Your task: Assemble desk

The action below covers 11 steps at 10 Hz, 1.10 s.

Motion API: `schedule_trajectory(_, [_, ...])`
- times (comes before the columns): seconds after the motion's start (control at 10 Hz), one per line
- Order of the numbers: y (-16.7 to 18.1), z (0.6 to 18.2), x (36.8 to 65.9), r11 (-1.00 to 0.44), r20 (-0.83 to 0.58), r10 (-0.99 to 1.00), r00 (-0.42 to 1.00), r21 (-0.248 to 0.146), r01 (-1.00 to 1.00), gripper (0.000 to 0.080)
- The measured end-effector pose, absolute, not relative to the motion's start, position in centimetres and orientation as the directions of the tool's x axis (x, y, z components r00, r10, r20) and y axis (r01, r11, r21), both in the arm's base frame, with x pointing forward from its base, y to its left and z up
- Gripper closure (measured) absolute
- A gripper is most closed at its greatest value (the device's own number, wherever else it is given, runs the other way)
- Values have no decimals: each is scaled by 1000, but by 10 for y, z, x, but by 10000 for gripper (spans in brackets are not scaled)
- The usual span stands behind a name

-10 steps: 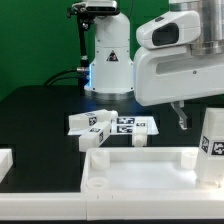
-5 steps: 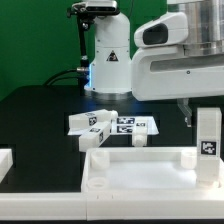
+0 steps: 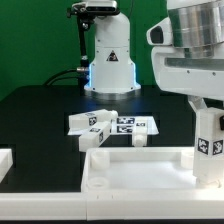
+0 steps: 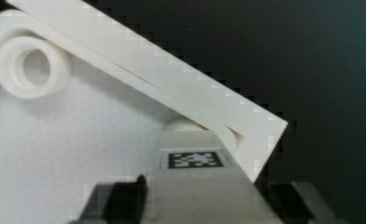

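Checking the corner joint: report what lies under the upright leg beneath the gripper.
Under the leg lies the corner of the desk panel at the exterior view's right; the gripper clasps the leg's top. The leg's foot hides any socket and contact there.

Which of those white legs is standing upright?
The leg at the exterior view's right, gripped by the claw; the other legs lie flat.

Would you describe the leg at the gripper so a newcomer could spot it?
Find the big white panel. At its end on the exterior view's right, one leg stands upright in the gripper; the other legs lie at the marker board.
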<state>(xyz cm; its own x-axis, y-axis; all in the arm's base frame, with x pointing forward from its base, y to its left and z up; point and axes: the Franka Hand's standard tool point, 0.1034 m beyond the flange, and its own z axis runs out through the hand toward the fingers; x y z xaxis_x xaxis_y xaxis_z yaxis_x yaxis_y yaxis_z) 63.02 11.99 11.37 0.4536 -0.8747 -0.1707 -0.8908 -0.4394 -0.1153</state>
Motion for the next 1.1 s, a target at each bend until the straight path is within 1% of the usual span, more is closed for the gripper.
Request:
schedule_trajectory(0.1, [121, 114, 630, -367, -189, -905, 381, -106, -924, 511])
schedule_trajectory(0.2, [120, 114, 631, -244, -221, -940, 259, -93, -965, 511])
schedule_trajectory(0.3, [122, 113, 633, -46, -242, -968, 61, -67, -997, 511])
schedule_trajectory(0.4, [125, 112, 634, 48, -244, -969, -29, -73, -996, 511])
schedule_trajectory(0.5, [125, 113, 634, 44, -244, -969, -25, -73, -996, 511])
schedule_trajectory(0.6, [124, 113, 634, -38, -237, -970, 60, -95, -995, 511])
schedule_trajectory(0.7, [119, 113, 635, -146, -223, -960, 170, -122, -982, 342])
schedule_trajectory(0.8, [115, 113, 634, -363, -201, -901, 384, -133, -922, 342])
schedule_trajectory(0.9, [118, 117, 635, -483, -195, -845, 498, -124, -867, 201])
schedule_trajectory(1.0, [121, 118, 636, -536, -182, -814, 552, -132, -834, 201])
schedule_trajectory(1.1, [120, 116, 635, -590, -172, -775, 607, -144, -794, 155])
